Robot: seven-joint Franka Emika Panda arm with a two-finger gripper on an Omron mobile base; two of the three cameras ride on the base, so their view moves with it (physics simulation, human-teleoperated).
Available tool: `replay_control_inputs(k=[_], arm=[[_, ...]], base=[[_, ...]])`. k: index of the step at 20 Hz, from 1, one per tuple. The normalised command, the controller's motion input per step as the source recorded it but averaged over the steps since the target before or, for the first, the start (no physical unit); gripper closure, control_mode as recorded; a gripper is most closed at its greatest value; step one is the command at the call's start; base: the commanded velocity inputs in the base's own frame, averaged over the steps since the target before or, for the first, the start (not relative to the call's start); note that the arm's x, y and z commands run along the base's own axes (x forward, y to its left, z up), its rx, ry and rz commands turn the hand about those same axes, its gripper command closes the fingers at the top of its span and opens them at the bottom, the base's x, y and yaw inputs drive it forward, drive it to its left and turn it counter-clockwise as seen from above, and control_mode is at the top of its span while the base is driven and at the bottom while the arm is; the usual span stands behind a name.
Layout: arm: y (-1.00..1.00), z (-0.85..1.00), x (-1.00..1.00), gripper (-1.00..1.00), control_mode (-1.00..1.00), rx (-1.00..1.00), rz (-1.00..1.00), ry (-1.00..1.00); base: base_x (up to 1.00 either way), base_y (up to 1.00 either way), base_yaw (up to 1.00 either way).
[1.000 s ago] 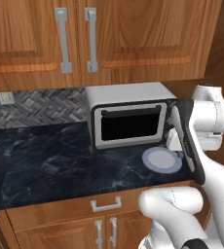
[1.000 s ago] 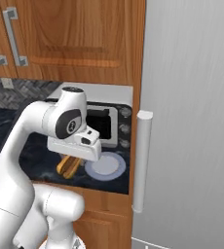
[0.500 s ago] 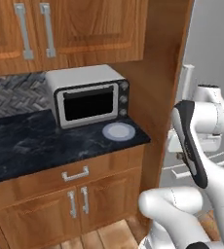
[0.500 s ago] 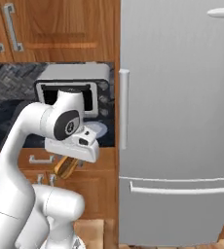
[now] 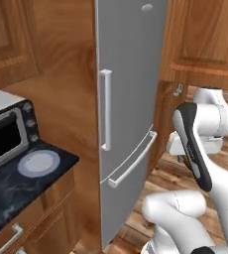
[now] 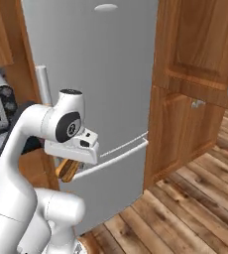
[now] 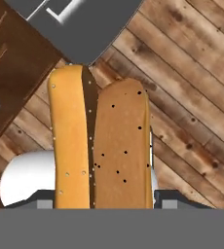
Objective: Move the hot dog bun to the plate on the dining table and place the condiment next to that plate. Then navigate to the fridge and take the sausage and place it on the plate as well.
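My gripper is shut on the hot dog bun, a tan-orange bun with a lengthwise split that points away from the hand over the wooden floor. From the right base view the bun hangs under the hand, in front of the light grey fridge. The fridge stands shut, with a vertical handle above and a long bar on its lower drawer. The dining table, the condiment and the sausage are out of view.
A black counter with a microwave and a plain blue-grey plate lies at the left. Wooden cabinets stand right of the fridge. Plank floor spreads to the right.
The whole picture has swung: the base has moved, so the counter and microwave slid left and the fridge now sits in the middle. The bun stays in the gripper.
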Motion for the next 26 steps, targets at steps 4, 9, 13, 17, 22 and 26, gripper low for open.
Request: replay_control_inputs(k=[4, 9, 13, 17, 22, 26], arm=[[0.0, 0.0, 0.0, 1.0, 1.0, 0.0, 0.0, 0.0], [0.0, 0.0, 0.0, 1.0, 1.0, 0.0, 0.0, 0.0], [0.0, 0.0, 0.0, 1.0, 1.0, 0.0, 0.0, 0.0], [0.0, 0.0, 0.0, 1.0, 1.0, 0.0, 0.0, 0.0], [0.0, 0.0, 0.0, 1.0, 1.0, 0.0, 0.0, 0.0], [0.0, 0.0, 0.0, 1.0, 1.0, 0.0, 0.0, 0.0]], base=[[0.0, -0.66, -0.8], [0.19, -1.0, -0.61], [0.83, -1.0, -0.43], [1.0, -0.91, -0.28], [1.0, -0.76, -0.21], [1.0, -0.54, -0.14]])
